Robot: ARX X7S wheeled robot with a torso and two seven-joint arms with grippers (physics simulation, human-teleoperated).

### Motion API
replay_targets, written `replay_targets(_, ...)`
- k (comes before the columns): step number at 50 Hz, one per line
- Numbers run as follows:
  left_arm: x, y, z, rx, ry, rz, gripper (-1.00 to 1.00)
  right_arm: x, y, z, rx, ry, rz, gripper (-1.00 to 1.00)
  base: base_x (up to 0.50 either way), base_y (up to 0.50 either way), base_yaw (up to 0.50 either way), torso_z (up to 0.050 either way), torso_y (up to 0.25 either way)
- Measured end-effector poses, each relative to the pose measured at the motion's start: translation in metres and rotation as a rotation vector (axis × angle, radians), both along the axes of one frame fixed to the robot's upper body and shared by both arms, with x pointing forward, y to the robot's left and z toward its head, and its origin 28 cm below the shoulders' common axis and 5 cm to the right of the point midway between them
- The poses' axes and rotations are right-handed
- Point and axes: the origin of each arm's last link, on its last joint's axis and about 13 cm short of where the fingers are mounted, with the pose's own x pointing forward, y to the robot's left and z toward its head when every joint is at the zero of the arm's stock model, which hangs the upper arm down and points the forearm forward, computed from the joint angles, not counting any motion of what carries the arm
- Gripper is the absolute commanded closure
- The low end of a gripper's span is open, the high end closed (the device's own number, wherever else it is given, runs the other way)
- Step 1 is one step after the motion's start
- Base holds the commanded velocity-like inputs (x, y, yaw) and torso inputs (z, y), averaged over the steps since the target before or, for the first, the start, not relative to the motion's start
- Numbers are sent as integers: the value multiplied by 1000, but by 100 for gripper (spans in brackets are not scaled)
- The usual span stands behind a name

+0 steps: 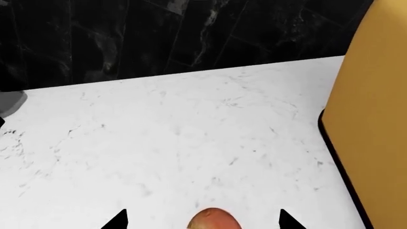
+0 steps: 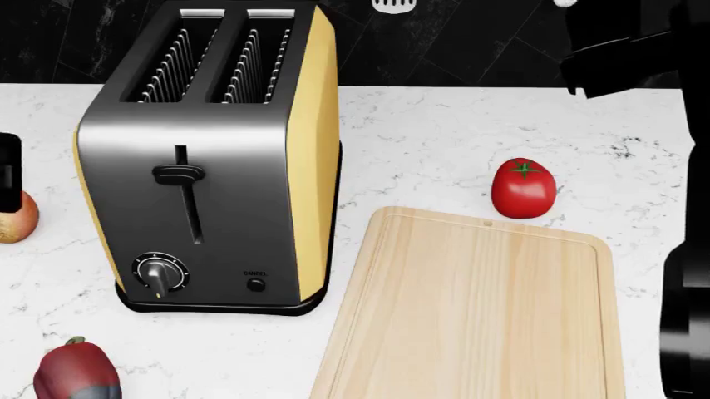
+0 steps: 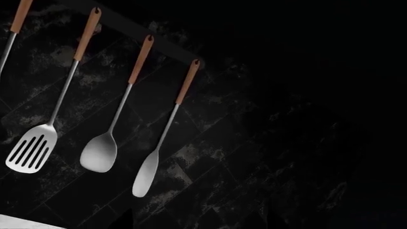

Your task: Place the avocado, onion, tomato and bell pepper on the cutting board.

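left of the toaster [image 2: 211,158], the onion [image 2: 16,218] sits on the white worktop [image 2: 444,133] beyond the left pincer's [image 1: 202,220] wide-spread tips. right of the toaster lies the bare cutting board [image 2: 477,307], with the tomato [image 2: 523,189] just beyond it and the bell pepper [image 2: 76,371] in front of the toaster. right pincer's state: cannot tell.

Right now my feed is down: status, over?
Left gripper open short of onion; right gripper aimed at hanging utensils, state unclear. Cutting board bare; tomato, bell pepper off it. Toaster between onion and board.
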Motion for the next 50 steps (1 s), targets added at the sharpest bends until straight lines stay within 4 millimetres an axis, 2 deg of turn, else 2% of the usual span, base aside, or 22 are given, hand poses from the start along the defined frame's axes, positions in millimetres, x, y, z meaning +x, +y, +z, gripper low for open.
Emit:
replay_targets(26, 18, 2, -39, -3, 81, 16, -100, -2, -2, -4, 0, 12, -9, -100, 0, 0, 0, 0, 0)
replay_targets(50, 27, -1, -64, -16, 121, 15, -100, -4, -3, -6, 2, 18, -9, -100, 0, 0, 0, 0, 0)
